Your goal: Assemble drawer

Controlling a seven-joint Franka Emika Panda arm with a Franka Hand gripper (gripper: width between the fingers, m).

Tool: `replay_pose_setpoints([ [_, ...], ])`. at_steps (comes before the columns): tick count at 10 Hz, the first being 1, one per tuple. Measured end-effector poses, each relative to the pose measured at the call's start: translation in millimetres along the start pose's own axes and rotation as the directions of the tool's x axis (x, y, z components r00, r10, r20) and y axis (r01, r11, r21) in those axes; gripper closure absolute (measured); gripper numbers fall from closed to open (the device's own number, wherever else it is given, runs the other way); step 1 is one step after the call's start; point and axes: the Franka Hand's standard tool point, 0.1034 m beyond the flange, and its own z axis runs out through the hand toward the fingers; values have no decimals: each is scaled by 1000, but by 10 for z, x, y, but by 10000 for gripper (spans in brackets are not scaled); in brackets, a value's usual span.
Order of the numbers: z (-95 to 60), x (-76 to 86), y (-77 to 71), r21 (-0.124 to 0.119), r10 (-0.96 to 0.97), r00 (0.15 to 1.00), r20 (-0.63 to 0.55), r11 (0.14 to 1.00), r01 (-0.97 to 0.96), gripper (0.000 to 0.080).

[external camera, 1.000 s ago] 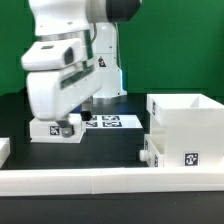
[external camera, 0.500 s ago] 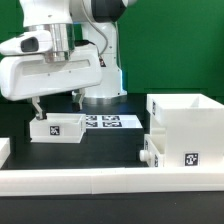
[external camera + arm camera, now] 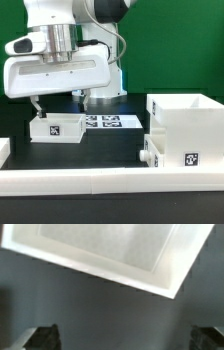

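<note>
Two containers: low tray (image 3: 55,129) (empty inside) beside the wide-open, empty-handed gripper (image 3: 58,106); box shell (image 3: 187,130) well apart.

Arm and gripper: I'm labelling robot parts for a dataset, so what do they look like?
The arm is glossy white with rounded shells and a black joint section. The gripper has a wide, boxy white body under a grey cylindrical flange, and two slim light grey fingers with dark pads at the tips. No markings are legible.
</note>
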Motion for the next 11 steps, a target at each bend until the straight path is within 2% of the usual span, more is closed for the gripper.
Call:
replay_pose_setpoints([
  [3,6,-4,-21,4,199,980,-8,980,-199,151],
  [4,26,-92,-59,-10,254,967,-30,967,-255,151],
  [6,79,-266,-215,-29,258,965,-46,965,-259,151],
  [8,153,-401,-343,-36,237,971,-41,970,-239,151],
  [11,159,-396,-333,-36,238,970,-40,970,-239,151],
])
